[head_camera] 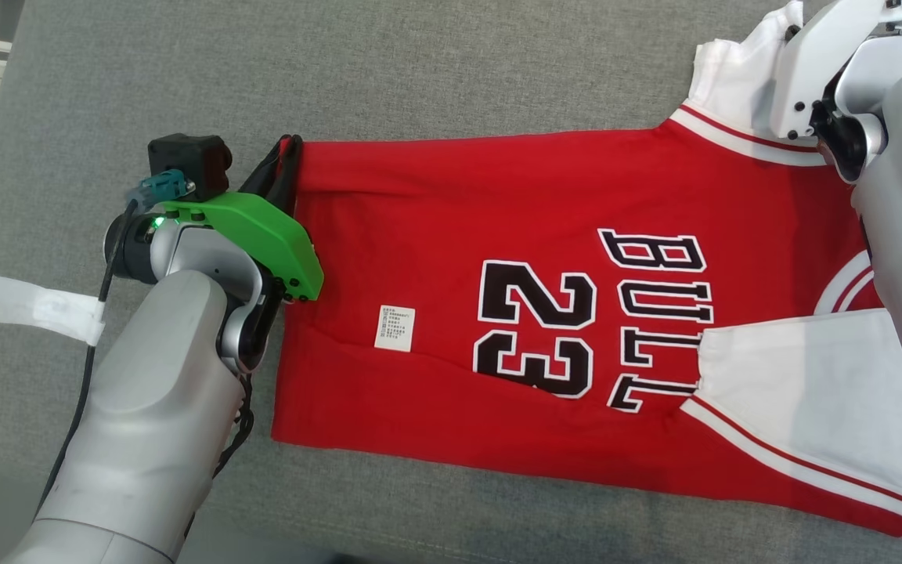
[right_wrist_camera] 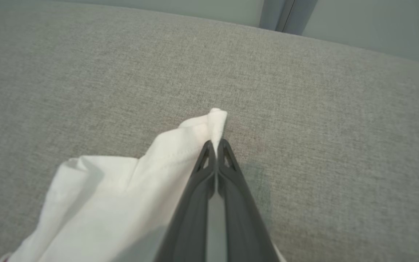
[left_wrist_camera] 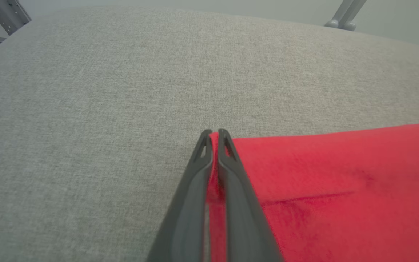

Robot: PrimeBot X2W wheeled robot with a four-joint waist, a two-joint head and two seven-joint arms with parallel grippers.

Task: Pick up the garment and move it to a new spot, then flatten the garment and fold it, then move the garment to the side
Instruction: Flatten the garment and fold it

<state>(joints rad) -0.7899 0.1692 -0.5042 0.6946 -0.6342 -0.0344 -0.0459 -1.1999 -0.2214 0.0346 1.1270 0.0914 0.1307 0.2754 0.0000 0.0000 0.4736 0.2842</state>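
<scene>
Red basketball jersey [head_camera: 451, 204] with white sleeves lies spread flat on the grey woven fabric surface [head_camera: 451, 70], print side up. The black "23" number print [head_camera: 537, 325] sits near its middle; positions below are relative to the 23.

Left gripper [left_wrist_camera: 215, 134]: fingers pressed together, pinching the jersey's red hem corner, far-left of the 23. Left wrist view shows red cloth squeezed between the fingers.

Right gripper [right_wrist_camera: 216, 143]: fingers pressed together on the edge of the far white sleeve [right_wrist_camera: 122, 196], far-right of the 23. A small tip of white cloth pokes out past the fingertips, and the rest bunches to one side.

Near white sleeve [head_camera: 795, 376]: folded in over the red body, right of the 23, covering the end of the black "BULL" lettering [head_camera: 658, 313].

Small white care label [head_camera: 395, 327]: just left of the 23, on the red cloth.

White tape strip [head_camera: 28, 305]: on the grey surface, well left of the 23, apart from the hem.
</scene>
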